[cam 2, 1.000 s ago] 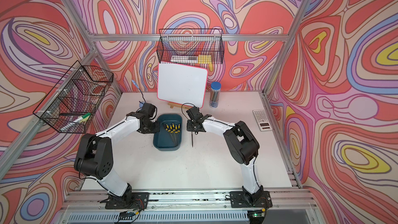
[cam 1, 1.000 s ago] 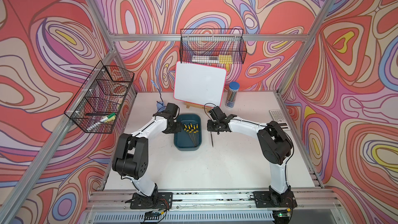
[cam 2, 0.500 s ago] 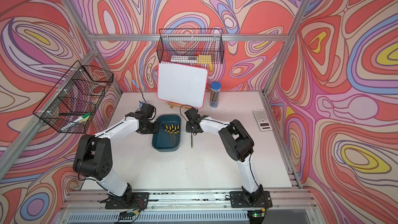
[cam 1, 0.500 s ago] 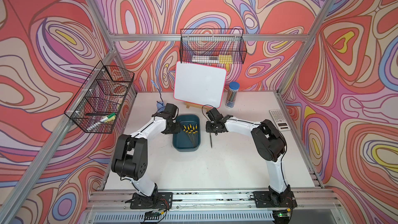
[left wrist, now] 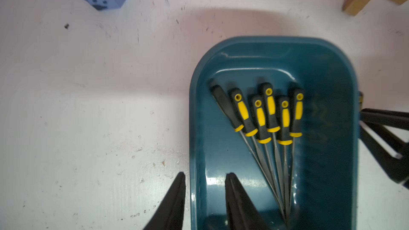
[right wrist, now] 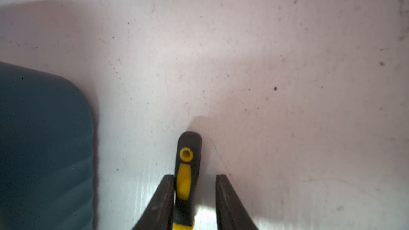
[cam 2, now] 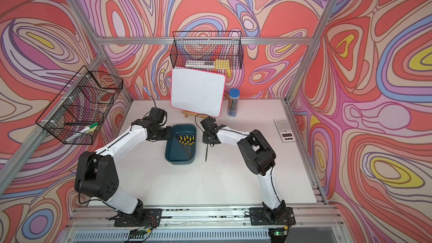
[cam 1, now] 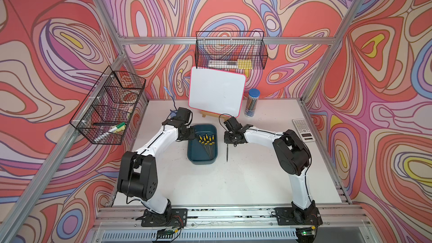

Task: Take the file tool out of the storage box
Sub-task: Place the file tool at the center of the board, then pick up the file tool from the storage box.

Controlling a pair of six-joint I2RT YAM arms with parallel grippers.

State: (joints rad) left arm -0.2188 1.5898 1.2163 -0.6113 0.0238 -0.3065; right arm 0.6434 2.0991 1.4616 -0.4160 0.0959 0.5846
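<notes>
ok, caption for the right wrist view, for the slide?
Right gripper open around a file handle lying on the white table, teal storage box alongside.

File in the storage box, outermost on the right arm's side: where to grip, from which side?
I'd grip that file by its yellow-and-black handle, coming down from above with the jaws across its width. The handle is the thickest part, and bare storage box floor lies on its outer side for a finger. The thin shafts bunch together at the other end.
</notes>
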